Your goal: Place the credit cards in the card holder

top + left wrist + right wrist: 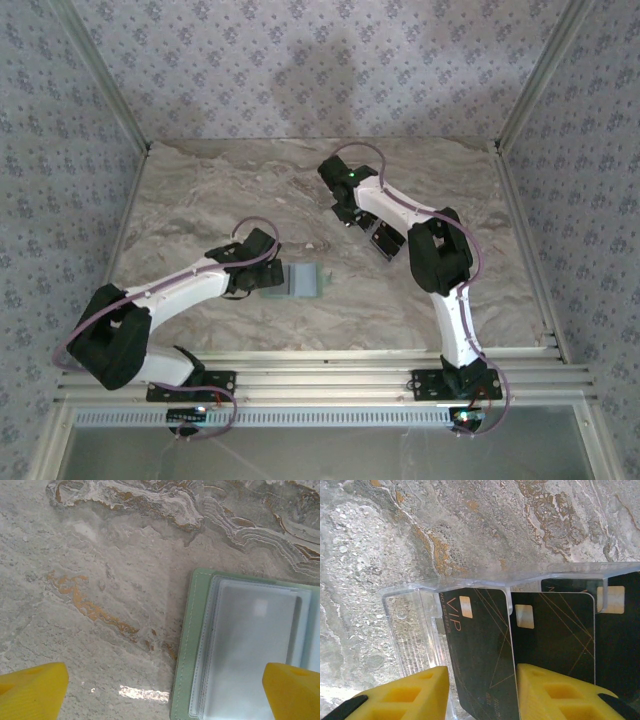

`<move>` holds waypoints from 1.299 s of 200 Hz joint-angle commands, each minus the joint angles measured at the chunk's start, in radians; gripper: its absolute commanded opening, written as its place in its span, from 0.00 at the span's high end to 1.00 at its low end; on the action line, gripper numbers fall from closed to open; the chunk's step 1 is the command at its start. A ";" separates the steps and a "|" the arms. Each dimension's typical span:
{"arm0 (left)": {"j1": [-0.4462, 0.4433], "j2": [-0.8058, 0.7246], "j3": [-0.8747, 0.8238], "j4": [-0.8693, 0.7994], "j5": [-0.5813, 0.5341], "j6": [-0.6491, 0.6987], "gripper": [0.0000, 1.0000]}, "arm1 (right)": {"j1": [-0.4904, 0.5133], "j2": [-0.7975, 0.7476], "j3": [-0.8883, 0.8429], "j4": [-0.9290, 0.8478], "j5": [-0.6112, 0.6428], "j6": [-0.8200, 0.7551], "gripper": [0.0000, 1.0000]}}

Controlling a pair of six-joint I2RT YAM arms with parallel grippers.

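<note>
"VIP" in gold capitals is the one word we can read. It runs along the long edge of the leftmost black card [480, 650], beside its pale chip square [466, 606], at the left end of the clear plastic rack [415, 630]. The smaller line beside it is too fine for us to read.

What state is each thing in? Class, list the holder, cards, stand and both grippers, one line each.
card holder: lying open and flat, clear sleeves facing up
clear stand: upright, holding cards
black cards: standing in the clear stand
VIP card: in the stand, tilted
left gripper: open, over the card holder's edge
right gripper: partly open and closing, straddling the VIP card
</note>
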 commanded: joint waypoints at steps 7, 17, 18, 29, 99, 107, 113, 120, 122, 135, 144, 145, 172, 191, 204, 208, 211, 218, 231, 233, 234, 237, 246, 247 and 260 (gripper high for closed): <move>0.007 0.002 0.015 -0.009 0.005 0.011 0.00 | 0.002 -0.001 0.001 -0.004 0.008 -0.011 0.59; 0.007 0.002 0.018 -0.011 0.006 0.013 0.00 | 0.000 -0.002 0.004 -0.006 0.001 -0.011 0.59; 0.007 0.002 0.017 -0.011 0.006 0.012 0.00 | 0.000 -0.002 0.004 -0.006 0.000 -0.011 0.60; 0.007 0.002 0.017 -0.011 0.006 0.012 0.00 | -0.001 -0.002 0.007 -0.007 -0.012 -0.011 0.60; 0.007 0.006 0.018 -0.008 0.011 0.015 0.00 | -0.018 -0.017 0.010 -0.013 -0.073 -0.008 0.69; 0.007 0.006 0.018 -0.008 0.011 0.016 0.00 | -0.020 -0.021 0.010 -0.013 -0.082 -0.007 0.70; 0.006 0.005 0.018 -0.008 0.012 0.016 0.00 | -0.022 -0.023 0.010 -0.013 -0.088 -0.006 0.71; 0.007 0.005 0.018 -0.006 0.013 0.016 0.00 | -0.023 -0.026 0.009 -0.015 -0.094 -0.006 0.72; 0.007 0.006 0.018 -0.006 0.014 0.016 0.00 | -0.024 -0.027 0.009 -0.016 -0.095 -0.006 0.72; 0.007 0.005 0.018 -0.005 0.015 0.016 0.00 | -0.026 -0.034 0.011 -0.018 -0.105 -0.008 0.73; 0.007 0.006 0.018 -0.005 0.015 0.016 0.00 | -0.030 -0.039 0.011 -0.020 -0.110 -0.007 0.74; 0.006 0.005 0.019 -0.005 0.015 0.016 0.00 | -0.030 -0.040 0.011 -0.020 -0.110 -0.007 0.73; 0.007 0.006 0.020 -0.004 0.017 0.015 0.00 | -0.035 -0.052 0.015 -0.024 -0.127 -0.005 0.74; 0.006 0.009 0.022 -0.003 0.017 0.015 0.00 | -0.035 -0.057 0.022 -0.027 -0.133 -0.003 0.74; 0.007 0.010 0.024 -0.003 0.018 0.016 0.00 | -0.037 -0.057 0.026 -0.029 -0.133 -0.003 0.74; 0.007 0.010 0.024 -0.003 0.018 0.016 0.00 | -0.037 -0.057 0.027 -0.031 -0.133 -0.003 0.74; 0.007 0.011 0.025 -0.003 0.018 0.015 0.00 | -0.037 -0.057 0.028 -0.031 -0.133 -0.003 0.74; 0.007 0.011 0.023 -0.002 0.019 0.016 0.00 | -0.038 -0.057 0.028 -0.031 -0.134 -0.005 0.74; 0.007 0.013 0.025 -0.003 0.020 0.017 0.00 | -0.039 -0.055 0.028 -0.031 -0.135 -0.004 0.74; 0.006 0.013 0.025 -0.003 0.020 0.016 0.00 | -0.038 -0.055 0.026 -0.032 -0.135 -0.003 0.75; 0.007 0.013 0.025 -0.003 0.020 0.016 0.00 | -0.038 -0.055 0.026 -0.032 -0.135 -0.003 0.75; 0.007 0.013 0.025 -0.003 0.020 0.016 0.00 | -0.040 -0.055 0.026 -0.032 -0.134 -0.004 0.75; 0.006 0.012 0.026 -0.003 0.020 0.018 0.00 | -0.041 -0.055 0.025 -0.032 -0.135 -0.004 0.77; 0.007 0.013 0.025 -0.003 0.020 0.019 0.00 | -0.040 -0.055 0.024 -0.032 -0.135 -0.004 0.78; 0.007 0.013 0.026 -0.003 0.020 0.019 0.00 | -0.043 -0.060 0.019 -0.031 -0.135 -0.002 0.78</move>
